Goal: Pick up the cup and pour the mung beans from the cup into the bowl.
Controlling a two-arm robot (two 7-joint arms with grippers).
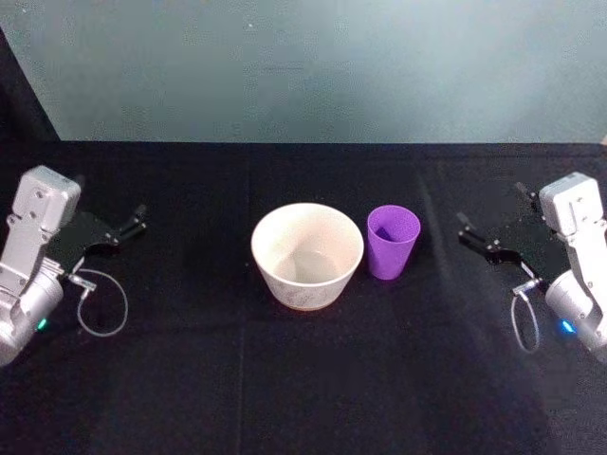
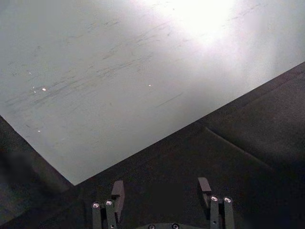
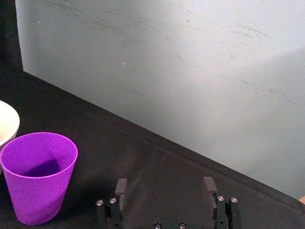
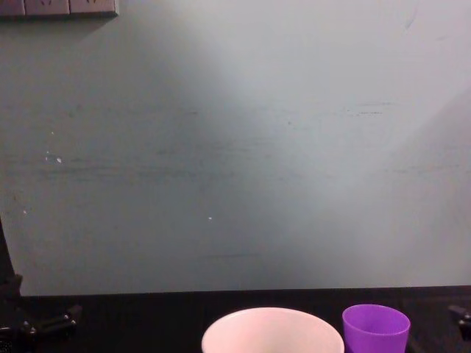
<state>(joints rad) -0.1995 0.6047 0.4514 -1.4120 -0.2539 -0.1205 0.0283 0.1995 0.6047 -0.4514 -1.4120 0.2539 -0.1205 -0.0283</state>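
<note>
You had to bring the right gripper (image 3: pixel 165 185) across to the small tapered purple plastic cup (image 1: pixel 393 241). It stood upright on the black-clothed table (image 1: pixel 303 379), just beside the wide pale pinkish-white bowl (image 1: pixel 285 280) on the bowl's right. A level grip around the cup's mid-wall would likely have kept any contents in. That gripper hung low at the table's right side, jaws spread and empty. The left gripper (image 2: pixel 161 188) sat parked far left, equally spread.

The chest view's lower edge is cutting off the bowl (image 4: pixel 274 334) and the cup (image 4: pixel 375 331) (rims are showing). No contents are showing in the cup.
</note>
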